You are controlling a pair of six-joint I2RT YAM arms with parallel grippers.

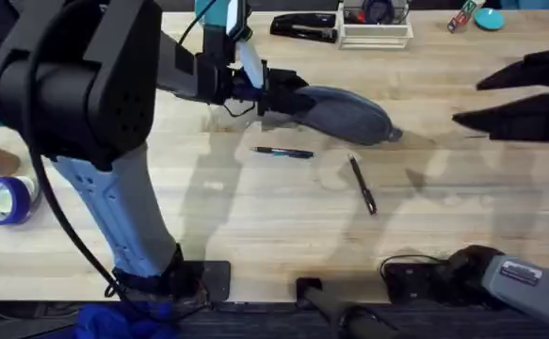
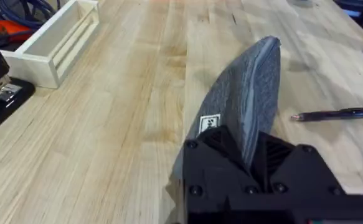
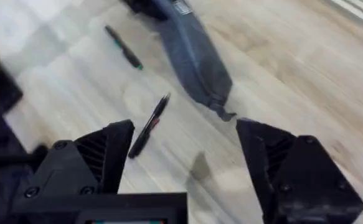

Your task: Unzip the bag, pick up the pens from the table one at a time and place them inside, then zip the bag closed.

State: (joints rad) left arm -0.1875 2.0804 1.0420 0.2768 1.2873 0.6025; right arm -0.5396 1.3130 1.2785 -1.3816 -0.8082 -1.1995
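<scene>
grey bag (image 1: 347,114) lies on the tabletop (image 1: 255,207), one end pinched in the left jaws (image 1: 276,92). two pens (image 1: 282,153) (image 1: 363,185) lie just in front of it. the right jaws (image 3: 184,163) hang wide open above, holding nothing.

Left gripper (image 1: 272,92) clamped, right gripper (image 1: 486,94) agape.

Matt grey felt-like cloth on the bag (image 2: 246,93), finely rough. Pale wood with visible plank grain, smooth and faintly sheened, on the table (image 2: 125,124). Hard matt black plastic on the left gripper (image 2: 251,163). Glossy dark barrels on the pens (image 2: 335,114).
</scene>
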